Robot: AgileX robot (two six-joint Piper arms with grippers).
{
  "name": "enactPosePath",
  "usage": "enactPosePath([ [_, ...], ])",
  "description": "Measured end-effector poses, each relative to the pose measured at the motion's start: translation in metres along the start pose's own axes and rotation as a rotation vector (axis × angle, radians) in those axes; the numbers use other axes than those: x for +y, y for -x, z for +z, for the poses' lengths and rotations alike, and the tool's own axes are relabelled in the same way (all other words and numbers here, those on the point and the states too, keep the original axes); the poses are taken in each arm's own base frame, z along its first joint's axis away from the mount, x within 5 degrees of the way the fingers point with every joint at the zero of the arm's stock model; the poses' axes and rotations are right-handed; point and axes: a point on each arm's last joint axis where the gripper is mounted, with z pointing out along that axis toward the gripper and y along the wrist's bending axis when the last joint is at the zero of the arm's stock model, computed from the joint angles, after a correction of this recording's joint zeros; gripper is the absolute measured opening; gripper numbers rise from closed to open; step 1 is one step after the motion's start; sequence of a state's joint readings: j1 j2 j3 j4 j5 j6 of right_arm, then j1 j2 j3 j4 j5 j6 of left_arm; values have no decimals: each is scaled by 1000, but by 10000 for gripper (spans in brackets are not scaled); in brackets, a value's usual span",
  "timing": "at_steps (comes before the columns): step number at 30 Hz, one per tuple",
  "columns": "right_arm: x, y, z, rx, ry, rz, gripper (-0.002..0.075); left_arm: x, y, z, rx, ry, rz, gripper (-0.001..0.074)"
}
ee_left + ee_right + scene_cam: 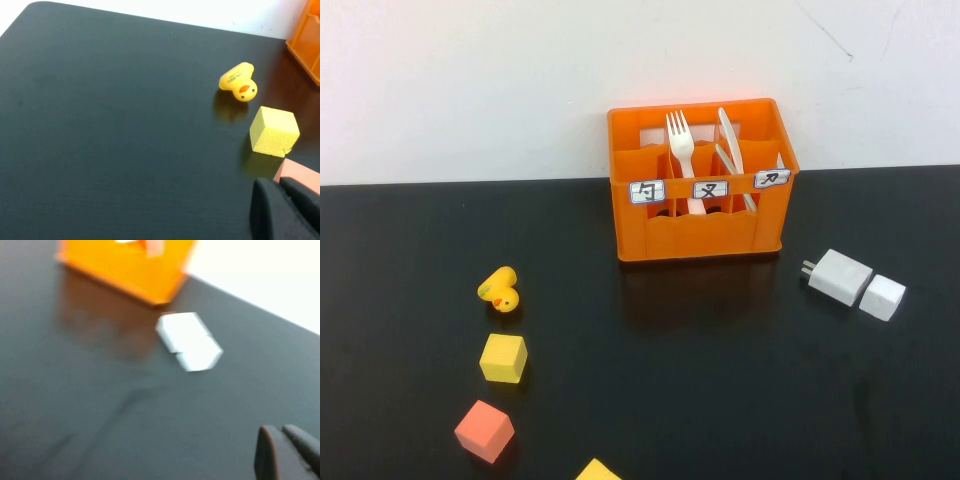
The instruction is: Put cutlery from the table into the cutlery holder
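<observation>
Glossy black table (pixel 740 400) fills the lower part of the high view; a plain white wall (pixel 470 90) stands behind its far edge. The orange cutlery holder (pixel 700 235) sits upright toward the far edge, right of centre, with three small white character labels across its front. White fork (pixel 680 140) stands tines-up in the middle slot; a white knife (pixel 731 135) and a pale greenish-white knife (pixel 726 160) lean together in the right slot. No cutlery lies on the table surface. Right of the holder, on the table, two white charger blocks: a larger one (pixel 840 276) with prongs facing the holder, and a smaller one (pixel 883 297) just beside it. Left of the holder, well apart from it: a yellow duck (pixel 500 290), nearer than that a yellow cube (pixel 504 358), an orange cube (pixel 484 431), and part of another yellow block (pixel 596 471) at the near edge. Neither arm shows in the high view. Left gripper (pixel 287 210) appears only as dark finger parts at the corner of the left wrist view, above the table near the orange cube (pixel 300 175), well apart from the holder (pixel 306 40); its fingers are together. Right gripper (pixel 287 452) likewise shows only dark finger parts at the corner of the blurred right wrist view, above bare table, apart from the charger blocks (pixel 190 342) and the holder (pixel 125 265); its fingers are together.
</observation>
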State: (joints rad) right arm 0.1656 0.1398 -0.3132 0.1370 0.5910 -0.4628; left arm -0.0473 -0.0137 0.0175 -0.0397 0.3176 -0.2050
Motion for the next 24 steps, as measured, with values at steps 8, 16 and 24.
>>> enactPosePath([
  [8,-3,-10,-15,-35,-269,76,-2,0,0,0,0,1,2,-1],
  [16,2,-62,26,4,-315,115,-2,0,0,0,1,1,2,-1],
  [24,5,-76,33,40,-309,105,-2,0,0,0,2,1,2,-1],
])
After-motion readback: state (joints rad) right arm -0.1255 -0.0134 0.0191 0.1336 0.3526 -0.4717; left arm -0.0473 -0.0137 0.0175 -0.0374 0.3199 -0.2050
